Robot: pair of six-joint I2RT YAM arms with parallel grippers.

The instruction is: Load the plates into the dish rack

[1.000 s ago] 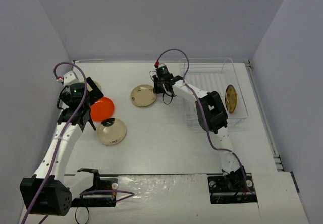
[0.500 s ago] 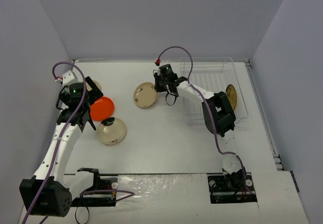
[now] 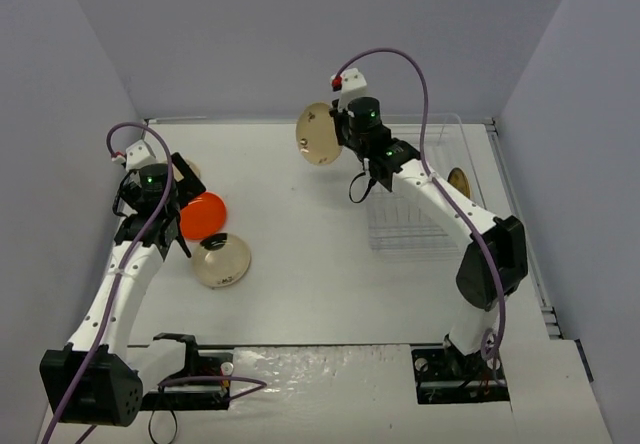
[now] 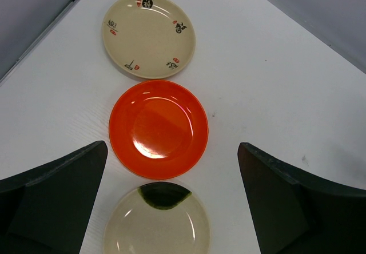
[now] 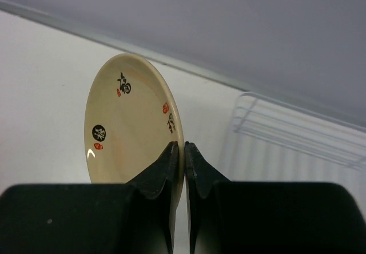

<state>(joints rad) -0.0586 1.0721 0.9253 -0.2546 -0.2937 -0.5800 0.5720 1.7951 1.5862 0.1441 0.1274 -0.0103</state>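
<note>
My right gripper [image 5: 183,146] is shut on the rim of a cream plate with black and red marks [image 5: 128,125], holding it on edge in the air left of the clear wire dish rack [image 3: 425,199]; the plate also shows in the top view [image 3: 318,134]. One tan plate [image 3: 458,181] stands in the rack. My left gripper [image 4: 171,162] is open and empty above an orange-red plate [image 4: 158,128]. A second cream marked plate [image 4: 148,35] lies beyond it, and a cream plate with a dark green patch [image 4: 156,219] lies nearer.
The rack's far edge shows at the right of the right wrist view [image 5: 297,131]. Grey walls close in the table on three sides. Cables run from both arms.
</note>
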